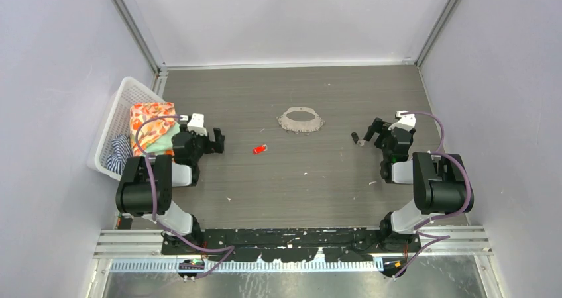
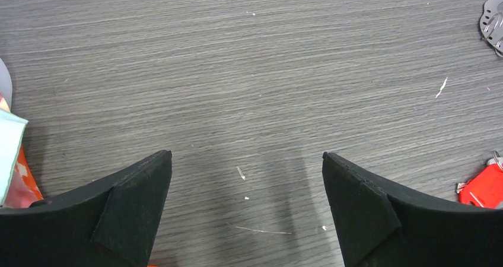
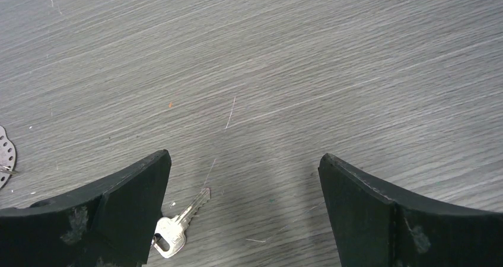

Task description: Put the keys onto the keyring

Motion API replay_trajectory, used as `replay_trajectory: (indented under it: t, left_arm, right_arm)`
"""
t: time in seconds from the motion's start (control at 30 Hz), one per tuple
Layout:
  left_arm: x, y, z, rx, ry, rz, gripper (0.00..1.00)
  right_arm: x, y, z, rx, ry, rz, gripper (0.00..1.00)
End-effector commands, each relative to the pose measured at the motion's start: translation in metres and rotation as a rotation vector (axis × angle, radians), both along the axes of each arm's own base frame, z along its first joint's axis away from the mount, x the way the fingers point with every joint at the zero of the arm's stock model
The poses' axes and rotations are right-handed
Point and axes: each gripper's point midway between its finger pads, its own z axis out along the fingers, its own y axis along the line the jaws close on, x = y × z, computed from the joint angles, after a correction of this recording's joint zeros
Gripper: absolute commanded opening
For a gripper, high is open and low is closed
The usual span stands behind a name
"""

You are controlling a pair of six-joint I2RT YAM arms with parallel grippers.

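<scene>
The key with the red head [image 1: 259, 149] lies on the grey table between my left gripper and the keyring. It shows at the lower right edge of the left wrist view [image 2: 485, 187]. The keyring [image 1: 301, 120], a silver loop fringed with small metal rings, lies flat at the table's middle back; its rim shows in the left wrist view [image 2: 493, 18] and the right wrist view [image 3: 5, 155]. My left gripper [image 1: 216, 141] [image 2: 246, 157] is open and empty, left of the red key. My right gripper [image 1: 363, 136] [image 3: 243, 157] is open, low over the table.
A loose silver key [image 3: 176, 226] lies on the table beside my right gripper's left finger [image 3: 127, 207], its head partly under it. A white basket [image 1: 119, 112] with coloured cloths stands at the left wall. Small white specks dot the table.
</scene>
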Motion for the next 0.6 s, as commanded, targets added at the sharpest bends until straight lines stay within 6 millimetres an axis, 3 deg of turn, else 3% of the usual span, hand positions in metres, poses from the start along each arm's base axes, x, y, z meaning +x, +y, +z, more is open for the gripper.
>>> replay_trajectory:
  t: [0.0,0.1,0.17,0.27,0.33,0.4,0.47,0.57]
  left_arm:
    - [0.007,-0.001,0.02,0.011,-0.074,-0.012,1.0]
    - [0.007,-0.001,0.02,0.011,-0.074,-0.012,1.0]
    - [0.007,-0.001,0.02,0.011,-0.074,-0.012,1.0]
    - [0.008,0.001,0.027,-0.002,-0.089,-0.014,1.0]
    - [0.009,0.001,0.043,-0.022,-0.037,-0.03,1.0]
    - [0.01,-0.004,0.063,-0.025,0.055,-0.071,1.0]
    - [0.006,-0.013,0.075,-0.058,0.164,-0.117,1.0]
    - [-0.011,-0.03,0.082,-0.093,0.32,-0.226,1.0]
  right_arm:
    - [0.006,-0.004,0.013,-0.008,-0.048,-0.014,1.0]
    - [0.006,-0.004,0.014,-0.008,-0.051,-0.017,1.0]
    - [0.002,-0.017,0.019,0.0,-0.051,-0.106,1.0]
    - [-0.007,-0.027,0.04,0.004,-0.024,-0.182,1.0]
    - [-0.011,-0.032,0.074,0.115,-0.037,-0.282,1.0]
    - [-0.005,-0.018,0.097,0.2,-0.068,-0.234,1.0]
    - [-0.001,-0.011,0.124,0.403,-0.162,-0.286,1.0]
    - [0.004,0.022,0.138,0.521,-0.146,-0.136,1.0]
